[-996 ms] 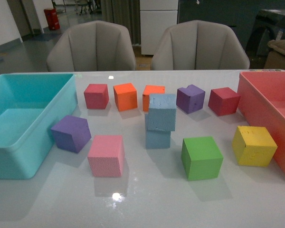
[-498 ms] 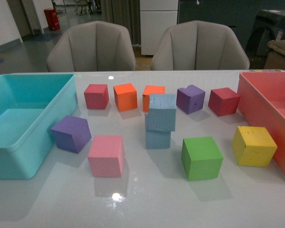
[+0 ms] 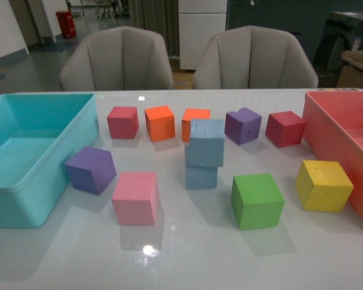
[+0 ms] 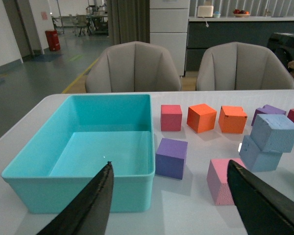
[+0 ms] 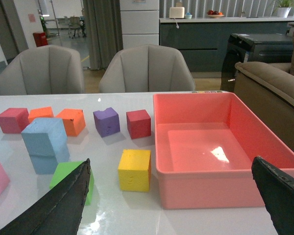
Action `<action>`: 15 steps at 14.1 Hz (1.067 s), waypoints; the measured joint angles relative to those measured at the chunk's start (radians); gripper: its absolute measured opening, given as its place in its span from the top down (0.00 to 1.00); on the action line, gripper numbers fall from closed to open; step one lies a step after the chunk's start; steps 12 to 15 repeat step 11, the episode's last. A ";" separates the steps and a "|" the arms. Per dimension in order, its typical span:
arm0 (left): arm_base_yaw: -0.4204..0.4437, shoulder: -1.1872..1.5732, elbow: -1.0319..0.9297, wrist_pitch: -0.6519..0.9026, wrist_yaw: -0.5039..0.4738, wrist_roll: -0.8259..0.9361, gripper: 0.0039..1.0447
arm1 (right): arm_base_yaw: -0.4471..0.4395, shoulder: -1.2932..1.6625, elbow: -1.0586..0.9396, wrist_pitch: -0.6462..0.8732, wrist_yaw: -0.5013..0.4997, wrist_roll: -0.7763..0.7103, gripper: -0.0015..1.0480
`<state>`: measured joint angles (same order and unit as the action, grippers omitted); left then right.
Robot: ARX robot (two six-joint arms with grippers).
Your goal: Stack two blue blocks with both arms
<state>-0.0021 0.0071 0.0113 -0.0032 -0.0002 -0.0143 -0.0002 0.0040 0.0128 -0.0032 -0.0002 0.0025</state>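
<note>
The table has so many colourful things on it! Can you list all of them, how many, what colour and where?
blue blocks: 2, pale blue, mid-table, upper one stacked skewed on lower one
purple cubes: 2, one beside the turquoise bin, one in the back row
red cubes: 2, back row, left end and right end
orange cubes: 2, back row, one in full view, one partly behind the stack
pink cube: 1, front left
green cube: 1, front right
yellow cube: 1, by the pink bin
turquoise bin: 1, left
pink bin: 1, right
chairs: 2, grey, behind the table, and
left gripper: open, empty
right gripper: open, empty
</note>
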 joint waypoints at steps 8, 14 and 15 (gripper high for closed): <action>0.000 0.000 0.000 0.000 0.000 0.001 0.06 | 0.000 0.000 0.000 0.000 0.000 0.000 0.06; 0.000 0.000 0.000 0.000 0.000 0.001 0.06 | 0.000 0.000 0.000 0.000 0.000 0.000 0.06; 0.000 0.000 0.000 0.000 0.000 0.001 0.06 | 0.000 0.000 0.000 0.000 0.000 0.000 0.06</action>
